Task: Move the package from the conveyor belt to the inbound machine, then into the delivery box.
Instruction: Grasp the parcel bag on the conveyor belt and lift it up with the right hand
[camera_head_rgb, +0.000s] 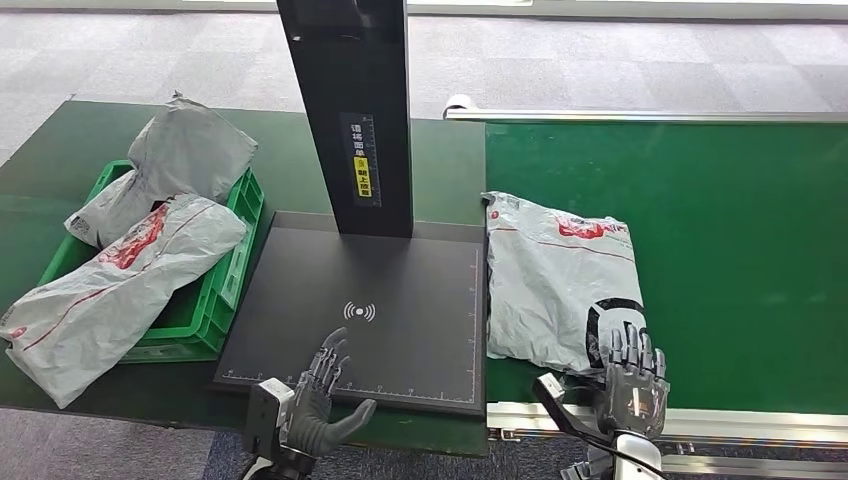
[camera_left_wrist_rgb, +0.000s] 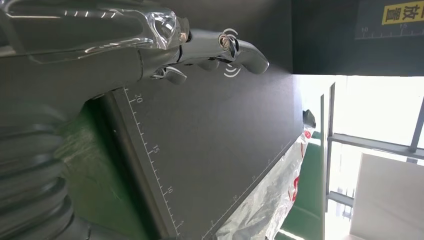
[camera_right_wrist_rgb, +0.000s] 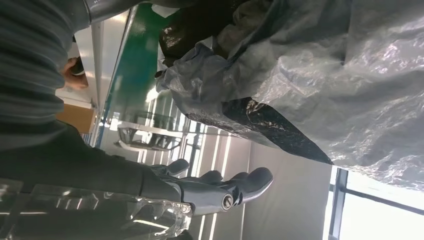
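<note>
Grey bags (camera_head_rgb: 150, 235) — heaped over crate (camera_head_rgb: 235, 255)

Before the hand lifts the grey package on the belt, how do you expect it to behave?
The package is probably floppy: its wrinkled film lies flat on the belt, so it should sag. The glossy plastic may be slippery. It looks thin, so likely light. The right hand is at its near edge.

Grey carpet tiles (camera_head_rgb: 600, 60) cover the floor from ten to two o'clock. Bright windows (camera_left_wrist_rgb: 370, 107) with dark frames show in the wrist views.
</note>
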